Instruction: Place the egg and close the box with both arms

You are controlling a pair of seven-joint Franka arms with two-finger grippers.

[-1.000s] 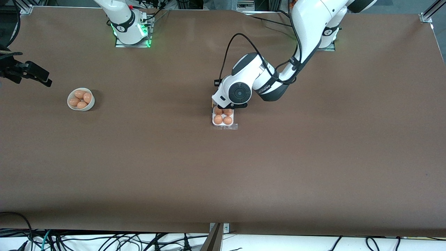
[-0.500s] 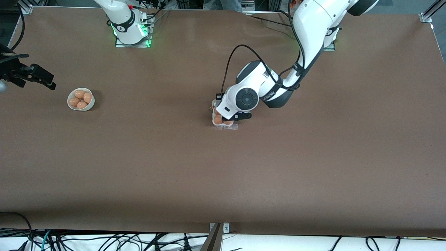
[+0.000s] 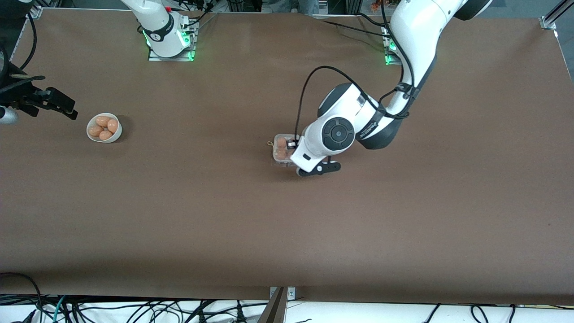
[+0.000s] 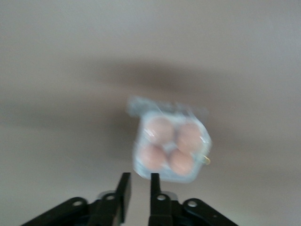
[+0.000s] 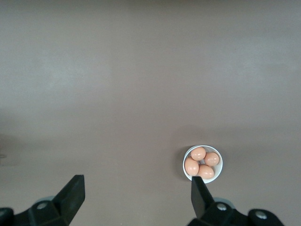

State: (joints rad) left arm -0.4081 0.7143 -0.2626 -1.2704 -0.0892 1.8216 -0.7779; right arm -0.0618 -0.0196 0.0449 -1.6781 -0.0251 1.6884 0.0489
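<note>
Brown table: I'm seeing the left gripper hovering narrowly parted over the lidded box; right gripper waiting wide over the bowl.

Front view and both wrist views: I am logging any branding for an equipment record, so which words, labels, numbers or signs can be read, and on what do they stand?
Left arm: a line of dark lettering on its dark grey forearm section, too small to read.
Right arm: a small round mark on its base joint, too small to read.
Box: no text visible.
Bowl of eggs: no text visible.
Table: no text visible.
</note>
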